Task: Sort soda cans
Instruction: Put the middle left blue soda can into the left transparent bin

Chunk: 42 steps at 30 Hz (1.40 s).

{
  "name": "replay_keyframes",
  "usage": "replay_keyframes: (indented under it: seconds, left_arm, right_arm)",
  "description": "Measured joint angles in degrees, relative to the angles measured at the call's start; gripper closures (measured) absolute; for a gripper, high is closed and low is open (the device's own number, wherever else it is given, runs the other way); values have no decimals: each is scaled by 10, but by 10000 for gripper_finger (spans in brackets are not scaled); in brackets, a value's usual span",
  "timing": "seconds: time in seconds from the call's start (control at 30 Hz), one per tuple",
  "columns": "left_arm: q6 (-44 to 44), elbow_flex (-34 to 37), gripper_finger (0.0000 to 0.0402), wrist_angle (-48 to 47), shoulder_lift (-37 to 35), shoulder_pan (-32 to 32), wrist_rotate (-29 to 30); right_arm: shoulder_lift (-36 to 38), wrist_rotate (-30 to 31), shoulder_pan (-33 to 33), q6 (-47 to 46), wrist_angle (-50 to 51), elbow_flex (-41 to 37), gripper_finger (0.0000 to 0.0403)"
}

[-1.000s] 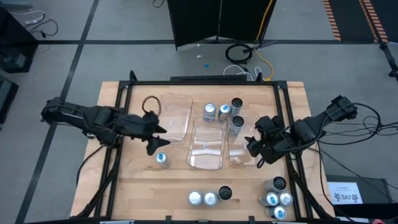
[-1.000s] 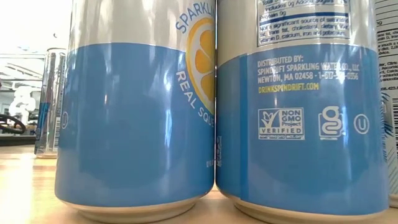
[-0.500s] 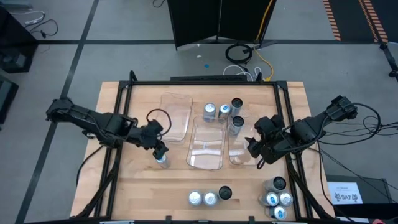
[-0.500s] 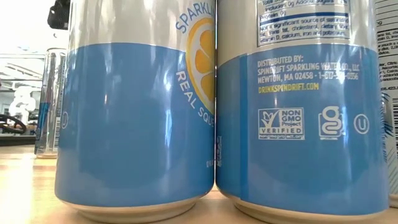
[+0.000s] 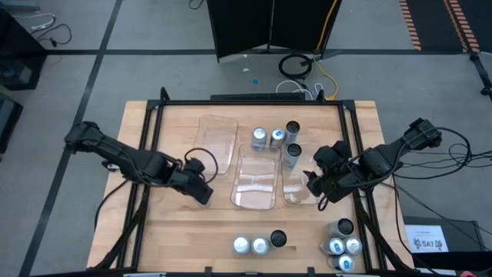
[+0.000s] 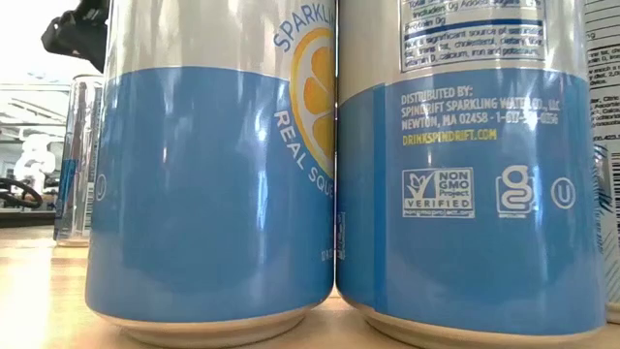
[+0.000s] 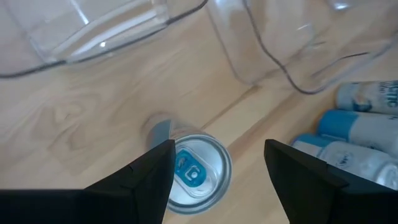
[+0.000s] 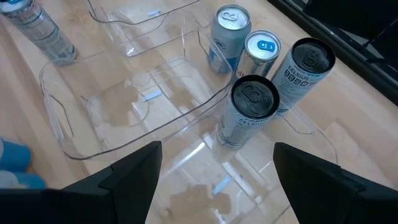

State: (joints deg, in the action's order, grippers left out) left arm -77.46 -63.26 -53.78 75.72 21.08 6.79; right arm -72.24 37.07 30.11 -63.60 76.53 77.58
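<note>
A soda can (image 7: 194,172) with a blue tab stands alone on the table's left half. My left gripper (image 7: 219,146) hangs open just above it, one finger on either side of its top, and hides it in the high view (image 5: 201,192). My right gripper (image 8: 214,152) waits open above the right clear tray (image 8: 292,134). In that tray stands a dark-topped can (image 8: 254,99). Three more cans (image 5: 275,136) stand past the trays' far ends. In the low view, two blue cans (image 6: 213,174) fill the picture.
Three clear trays lie side by side mid-table: left (image 5: 215,142), middle (image 5: 255,178), right (image 5: 298,188). Three cans (image 5: 260,245) stand at the near edge and several more (image 5: 343,245) at the near right corner. Bare wood lies left of the lone can.
My left gripper has gone toward the table's near edge and down over the lone can, rolling as it went. It now covers the can in the high view and has come into the low view's top left corner.
</note>
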Motion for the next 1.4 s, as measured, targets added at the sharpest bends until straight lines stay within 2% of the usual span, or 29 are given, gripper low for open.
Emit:
replay_keyframes:
  seconds: [0.27, 0.87, 1.0, 1.17, 1.4]
  left_arm:
    - [-2, -2, 147, 3, 24, 0, -5]
    - [15, 0, 146, 71, 12, -5, -8]
    - [33, 0, 145, 85, 12, -5, 16]
    - [46, 0, 118, 83, 12, -13, 40]
    - [79, 0, 40, 82, 12, -28, 49]
  right_arm:
    - [0, -14, 0, 28, 0, 0, 101]
    - [0, -14, 0, 44, 0, 0, 101]
    - [0, -14, 0, 35, 0, 0, 101]
    - [0, -14, 0, 28, 0, 0, 101]
    - [0, -14, 0, 14, 0, 0, 101]
